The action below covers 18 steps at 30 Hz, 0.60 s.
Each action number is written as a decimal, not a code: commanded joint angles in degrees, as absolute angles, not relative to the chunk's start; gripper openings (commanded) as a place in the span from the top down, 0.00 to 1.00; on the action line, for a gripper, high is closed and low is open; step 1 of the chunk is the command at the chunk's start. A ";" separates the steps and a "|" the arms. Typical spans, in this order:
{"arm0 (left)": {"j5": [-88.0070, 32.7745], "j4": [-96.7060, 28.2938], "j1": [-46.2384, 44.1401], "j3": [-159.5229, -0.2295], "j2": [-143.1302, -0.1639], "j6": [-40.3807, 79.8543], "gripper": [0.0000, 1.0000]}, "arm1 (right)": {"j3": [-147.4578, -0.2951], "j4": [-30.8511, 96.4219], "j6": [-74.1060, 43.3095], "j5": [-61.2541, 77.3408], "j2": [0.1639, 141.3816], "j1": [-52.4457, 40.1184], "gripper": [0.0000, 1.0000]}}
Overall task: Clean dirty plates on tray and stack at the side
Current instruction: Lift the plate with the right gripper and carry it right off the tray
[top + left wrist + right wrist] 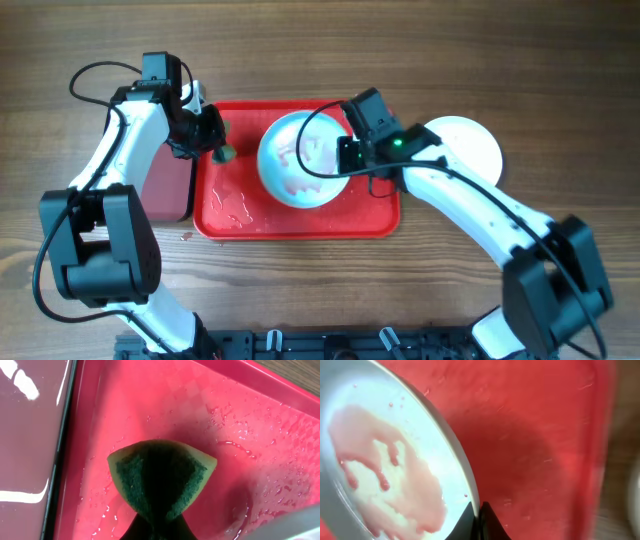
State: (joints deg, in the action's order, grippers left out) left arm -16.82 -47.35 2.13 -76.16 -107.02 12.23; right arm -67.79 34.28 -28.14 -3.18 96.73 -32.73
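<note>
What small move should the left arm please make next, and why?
Probably carry the sponge rightward to the plate: the left tool grips it over the tray, while the right tool pinches the plate's rim and its middle is smeared.

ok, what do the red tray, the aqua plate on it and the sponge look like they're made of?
Tray: likely moulded plastic, glossy red, with a fine checkered texture and water beading on it.
Aqua plate: smooth, glossy and thin-rimmed, with the pink smear sitting on top. It could be melamine or glazed ceramic; I can't tell which.
Sponge: a dark green fibrous scouring pad over yellow foam, pinched into a fold.
</note>
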 commanded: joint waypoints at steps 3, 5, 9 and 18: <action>-16.88 -47.22 1.30 -75.72 -105.86 10.87 0.96 | -70.00 37.06 -23.66 -29.56 92.58 -37.39 0.96; -16.86 -47.22 0.38 -75.68 -105.86 10.85 0.96 | -70.57 36.93 -20.53 -37.98 92.36 -40.69 0.96; -16.80 -47.18 -0.91 -75.64 -105.86 10.68 0.96 | -70.57 36.56 -15.81 -54.04 92.36 -48.69 0.96; -14.35 -47.03 -0.91 -75.61 -105.86 10.68 0.96 | -70.57 20.01 1.91 -76.64 92.36 -57.14 0.96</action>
State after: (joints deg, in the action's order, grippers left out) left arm -16.36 -47.11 -0.86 -76.07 -107.02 12.03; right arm -69.32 23.46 -4.40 -71.37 93.84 -56.40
